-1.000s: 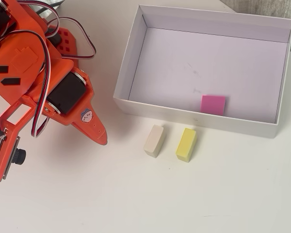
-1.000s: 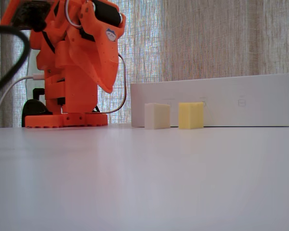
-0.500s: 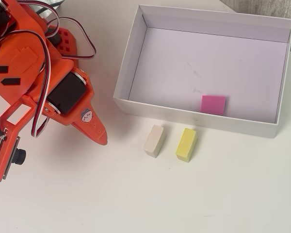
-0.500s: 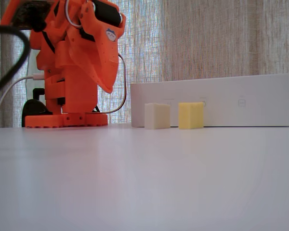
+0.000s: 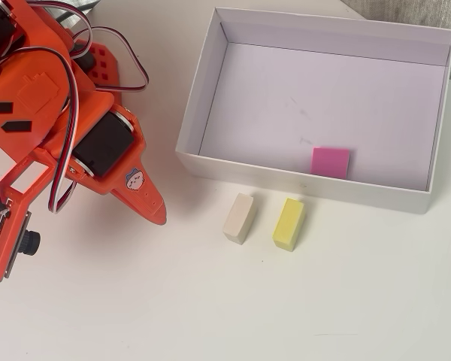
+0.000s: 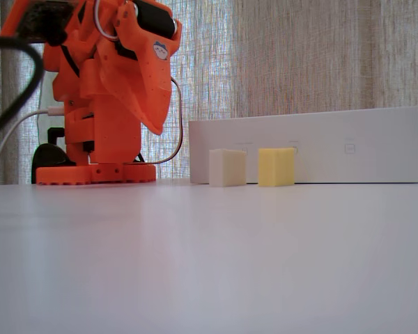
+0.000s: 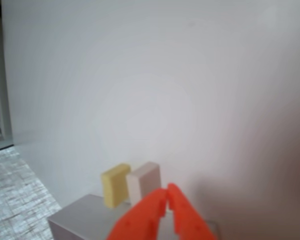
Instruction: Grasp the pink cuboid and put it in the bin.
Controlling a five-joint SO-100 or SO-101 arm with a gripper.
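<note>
Reading the overhead view from the left, you find the gripper (image 5: 152, 207) folded near the arm's base, fingers together and empty. To its right the cream block (image 5: 239, 217) and yellow block (image 5: 289, 224) lie just outside the bin (image 5: 193, 105). The pink cuboid (image 5: 331, 162) already lies flat on the bin's floor by the near wall, beyond the yellow block, well right of the fingers. You likely have little left to do. The fixed view hides the pink behind the bin wall; the wrist view shows only closed fingertips (image 7: 155, 207) and the two blocks.
</note>
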